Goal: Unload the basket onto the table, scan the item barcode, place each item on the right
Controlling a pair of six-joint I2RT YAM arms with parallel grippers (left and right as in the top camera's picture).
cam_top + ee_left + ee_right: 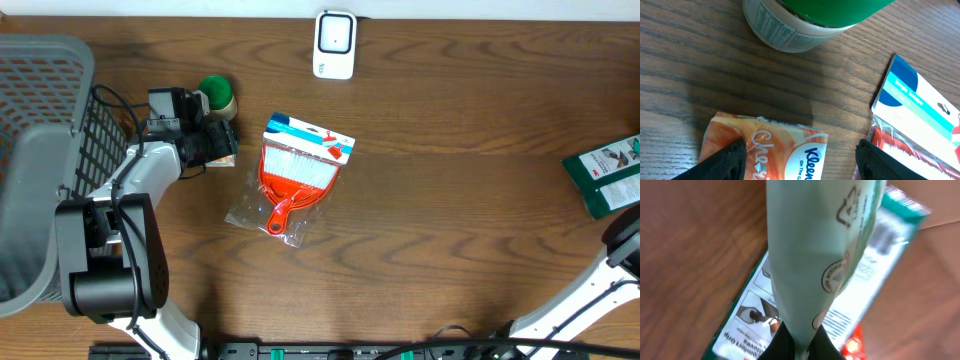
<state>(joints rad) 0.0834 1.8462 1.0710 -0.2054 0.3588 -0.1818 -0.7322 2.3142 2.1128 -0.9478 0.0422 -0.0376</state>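
Near basket (40, 150), left claw (802, 160) over tissue pack (765, 142), right claw (795, 347) pinching packet (815, 240)

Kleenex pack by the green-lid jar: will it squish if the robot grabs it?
Probably yes: the Kleenex pack has a wrinkled, thin plastic wrap, so it likely squashes and feels light. It lies flat, so it should slide rather than roll when pushed.
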